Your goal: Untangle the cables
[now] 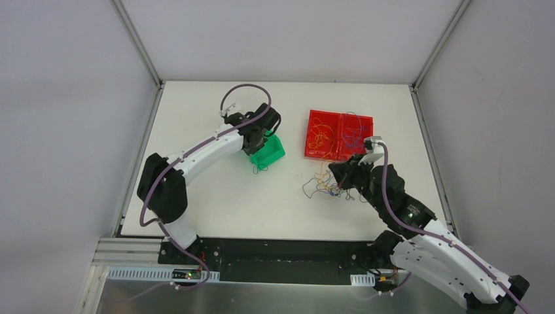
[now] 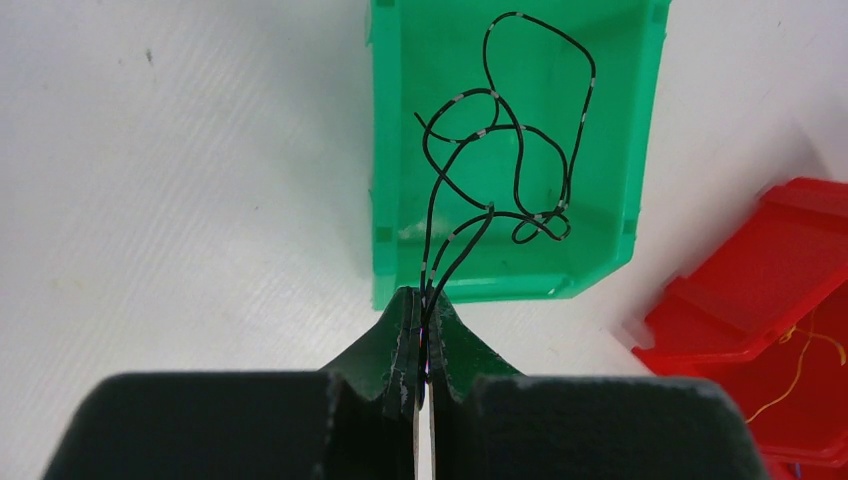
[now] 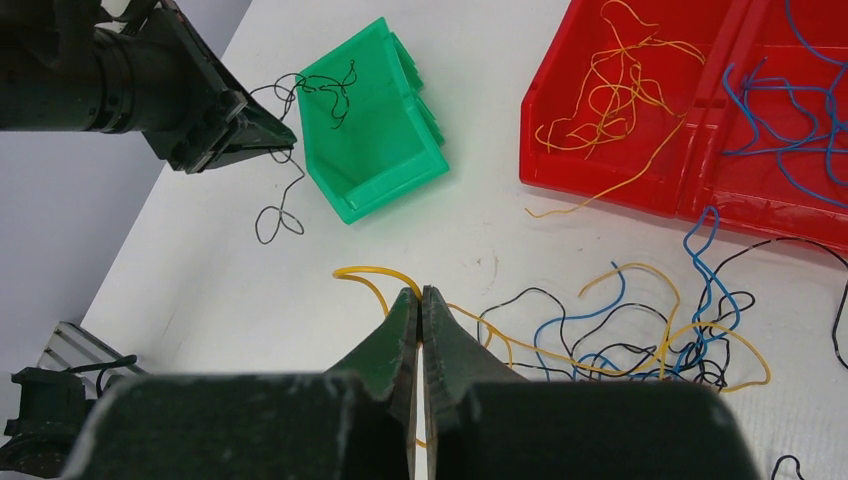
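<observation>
1. Table (image 1: 216, 196): white, with the two arms reaching out over it, well apart from each other.
2. Red tray (image 1: 310, 118), far right side, two compartments. Orange-yellow wires lie in the left one and blue in the right. That part looks sorted.
3. Green bin (image 2: 400, 120), left of the tray. A black wire (image 2: 591, 85) curls inside it. The left gripper (image 2: 425, 300) has its jaws closed on that wire partway along, with the tips at the bin's near wall. I read this as a drop-off not yet released.
4. Tangle (image 3: 620, 340) of cables on the table just in front of the tray: blue, black and yellow strands crossing. A good share is left to do.
5. Right gripper (image 3: 421, 295), above the tangle. Its jaws are pressed together and a yellow wire (image 3: 365, 270) meets the tips from both sides, so it looks pinched.
6. Hard to make out:
   - Strands are hair-thin from above.
   - The right arm covers the tray's near corner.
   - A black loop lies beside the bin; I cannot tell whether it belongs to the held strand.
</observation>
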Tool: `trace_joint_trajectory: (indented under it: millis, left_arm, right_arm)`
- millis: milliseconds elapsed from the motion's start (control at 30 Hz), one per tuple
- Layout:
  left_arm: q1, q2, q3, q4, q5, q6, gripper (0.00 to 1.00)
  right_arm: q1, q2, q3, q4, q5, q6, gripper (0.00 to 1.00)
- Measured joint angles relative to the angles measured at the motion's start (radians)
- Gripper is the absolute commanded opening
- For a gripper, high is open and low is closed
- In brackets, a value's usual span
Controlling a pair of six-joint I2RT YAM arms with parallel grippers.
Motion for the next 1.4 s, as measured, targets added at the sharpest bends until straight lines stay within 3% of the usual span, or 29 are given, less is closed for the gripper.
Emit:
trace_joint_trajectory:
  millis: [400, 767, 1000, 1400]
  left_arm:
    - [0.093, 0.193, 0.168, -0.027, 0.109, -0.041, 0.0]
    - [0.103, 0.283, 0.304, -0.044, -0.021, -0.032, 0.0]
    - [0.103, 0.34, 0.283, -0.023, -0.099, -0.033, 0.0]
    - [0.103, 0.357, 0.13, 0.168, -0.07, -0.038, 0.0]
  right_arm:
    - [0.0, -0.002, 0.0, 0.0, 0.006, 0.002, 0.0]
    - [0.0, -0.001, 0.0, 0.0, 0.006, 0.003, 0.0]
    - [0.0, -0.001, 0.0, 0.0, 0.006, 0.003, 0.0]
    - [0.0, -0.002, 0.0, 0.0, 0.006, 0.006, 0.0]
